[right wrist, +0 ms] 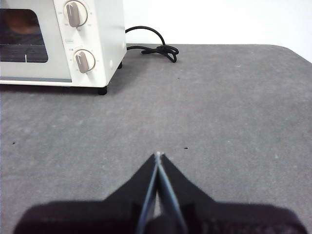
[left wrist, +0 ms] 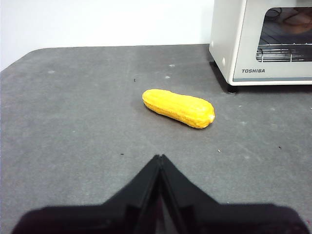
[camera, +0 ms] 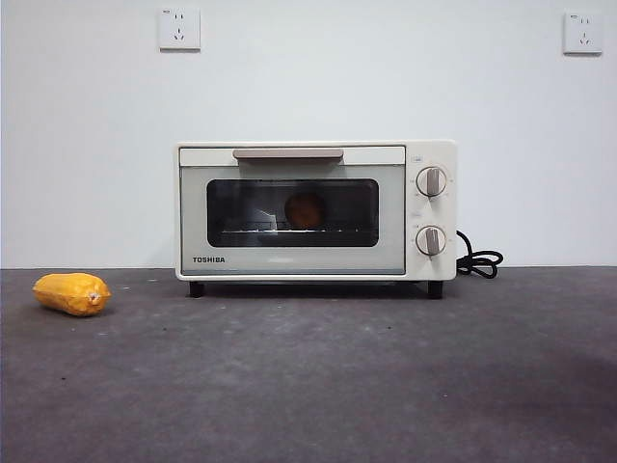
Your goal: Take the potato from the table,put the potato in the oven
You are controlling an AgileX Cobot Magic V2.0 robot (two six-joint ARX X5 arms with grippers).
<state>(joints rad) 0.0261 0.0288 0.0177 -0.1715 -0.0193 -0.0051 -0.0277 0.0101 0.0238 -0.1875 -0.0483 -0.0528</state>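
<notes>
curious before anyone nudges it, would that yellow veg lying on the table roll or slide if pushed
The yellow vegetable is long and rounded, lying on its side, so a sideways push would probably roll it; an endwise push more likely slides or pivots it. Its skin looks glossy, so jaws might slip. The table looks rough, which should limit sliding.

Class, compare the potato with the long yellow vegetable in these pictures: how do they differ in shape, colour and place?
Shape: the potato is roundish; the yellow vegetable is elongated.
Colour: the potato looks dull orange-brown behind the glass; the yellow vegetable is bright yellow-orange.
Place: the potato sits on the rack inside the closed oven; the yellow vegetable lies out on the table, off to one side of the oven.
Shared: neither is held by a gripper.
</notes>
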